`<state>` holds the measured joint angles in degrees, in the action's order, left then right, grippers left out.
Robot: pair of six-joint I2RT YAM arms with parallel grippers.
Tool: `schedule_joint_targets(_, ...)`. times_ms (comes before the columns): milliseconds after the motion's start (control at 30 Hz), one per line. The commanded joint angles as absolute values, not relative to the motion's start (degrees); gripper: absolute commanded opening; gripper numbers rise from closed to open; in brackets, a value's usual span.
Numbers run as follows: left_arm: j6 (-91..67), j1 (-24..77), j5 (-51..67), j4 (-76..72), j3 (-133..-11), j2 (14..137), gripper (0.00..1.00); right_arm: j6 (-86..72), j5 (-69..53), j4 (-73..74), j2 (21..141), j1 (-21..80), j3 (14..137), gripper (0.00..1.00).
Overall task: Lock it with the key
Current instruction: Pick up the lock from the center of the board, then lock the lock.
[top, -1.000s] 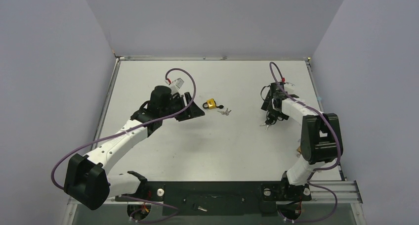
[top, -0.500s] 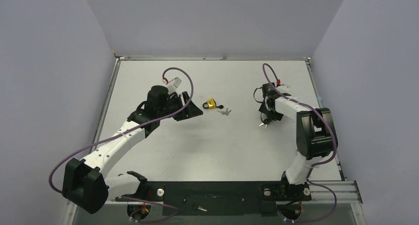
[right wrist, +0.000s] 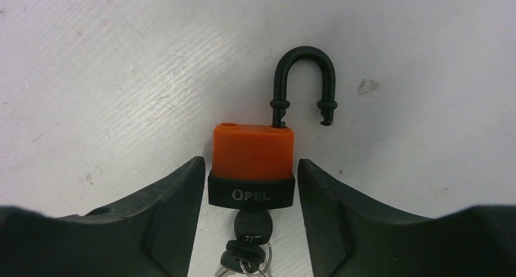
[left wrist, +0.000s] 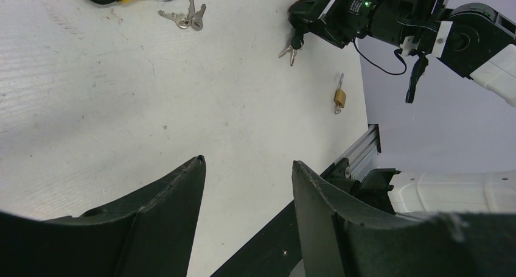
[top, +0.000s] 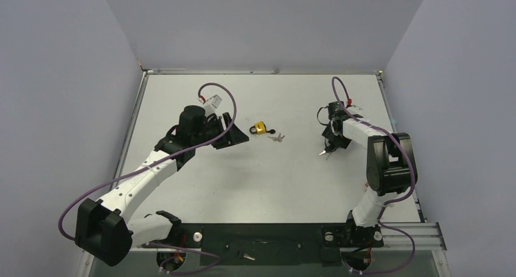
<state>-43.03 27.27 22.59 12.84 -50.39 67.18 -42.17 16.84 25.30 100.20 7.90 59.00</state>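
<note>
overhead camera sees the whole table [top: 274, 185]; the right wrist camera looks closely down at its surface, the left one across it.

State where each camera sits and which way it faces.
Top external: above and behind the bases, looking down at the table; both arms show.
Left wrist: on the left arm, facing across the table toward the right hand; own fingers at bottom.
Right wrist: on the right arm, facing the orange padlock between its own fingers.
Shared: top and left wrist both show the yellow padlock.
</note>
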Motion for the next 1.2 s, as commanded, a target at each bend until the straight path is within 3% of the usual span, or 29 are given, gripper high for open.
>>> schedule_joint_targets(0,-43.38,26.93,23.2,12.12,-52.2,65.79,0.52,-42.81,15.12,23.07,101.14,8.2,59.07,0.44)
schedule_joint_targets(67,-42.84,26.9,23.38,12.03,-52.75,66.11,0.52,-42.02,13.43,23.04,100.81,8.51,59.17,0.27)
schedule_joint_targets(100,-42.34,26.9,23.73,11.95,-53.05,66.27,0.52,-41.71,12.95,23.21,99.69,8.82,59.27,0.11)
schedule_joint_targets(133,-40.99,26.9,24.87,11.71,-53.98,66.32,0.52,-40.68,11.59,23.56,98.62,9.85,59.25,0.01)
schedule_joint_targets(333,-28.58,26.89,29.57,14.39,-61.6,64.55,0.52,-36.25,-0.42,27.56,82.99,20.98,61.78,0.0)
schedule_joint_targets(467,-19.92,26.96,34.42,16.69,-67.27,63.38,0.52,-38.73,-15.43,25.66,72.23,24.92,61.66,0.0)
schedule_joint_targets(667,-12.82,26.77,44.12,16.36,-73.68,61.21,0.52,-47.57,-32.15,17.93,59.07,29.14,57.98,0.0)
schedule_joint_targets(767,-11.65,26.81,52.89,15.59,-77.09,61.56,0.52,-59.07,-40.05,5.59,53.34,30.33,54.19,0.0)
schedule_joint_targets(1000,-12.95,26.76,69.07,12.53,-82.67,66.99,0.52,-73.71,-43.44,-11.02,46.72,35.69,52.45,0.0)
schedule_joint_targets(1167,-24.18,26.72,72.81,-3.55,-79.74,67.55,0.52,-72.94,-41.08,-9.99,46.09,41.67,56.59,0.0)
